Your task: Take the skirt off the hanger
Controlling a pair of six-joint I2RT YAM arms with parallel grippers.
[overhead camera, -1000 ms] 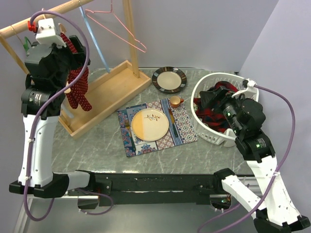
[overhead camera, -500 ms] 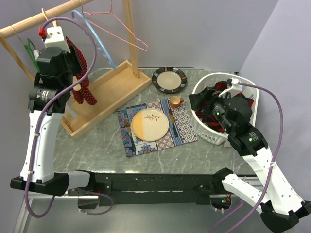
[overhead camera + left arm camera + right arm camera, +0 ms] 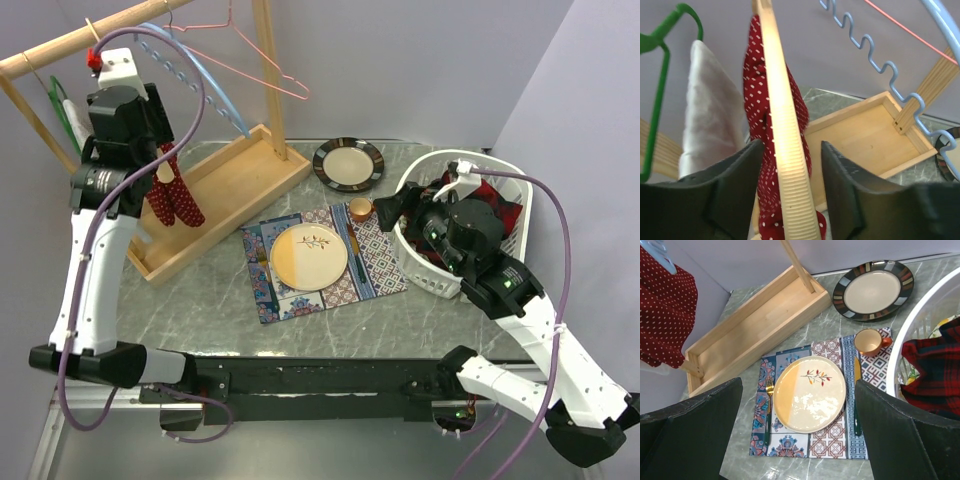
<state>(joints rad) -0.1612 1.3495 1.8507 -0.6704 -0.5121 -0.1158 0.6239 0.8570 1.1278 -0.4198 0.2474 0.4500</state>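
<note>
The skirt (image 3: 172, 195), red with white dots, hangs from a wooden hanger (image 3: 785, 165) on the rail (image 3: 50, 50). In the top view this is at about 10 o'clock from the plate (image 3: 308, 256). Its long axis runs up and down: the top is gathered at the hanger and the hem points down toward the left end of the tray (image 3: 230, 190). Whether the hem touches the tray cannot be told.

In the left wrist view the hanger's bar runs from 12 o'clock to 6 o'clock. The skirt is draped along its 9 o'clock side and shows again beneath it at the bottom edge. The left gripper (image 3: 792, 147) straddles the bar with its fingers apart, one at 7 o'clock and one at 5 o'clock. A strip of tray shows between the bar and the 5 o'clock finger. On the other side the skirt fills the gap, and contact between cloth and finger cannot be judged. A white garment (image 3: 705, 110) on a green hanger (image 3: 660, 60) hangs at 9 o'clock of the skirt, and a blue hanger (image 3: 875, 55) at 2 o'clock.

The right gripper (image 3: 799, 385) is over the table near the basket (image 3: 415, 260), well apart from the skirt. Its fingers are spread wide and hold nothing. In its wrist view the plate on the placemat (image 3: 835, 440) lies between them, and the skirt appears at 10 o'clock.
</note>
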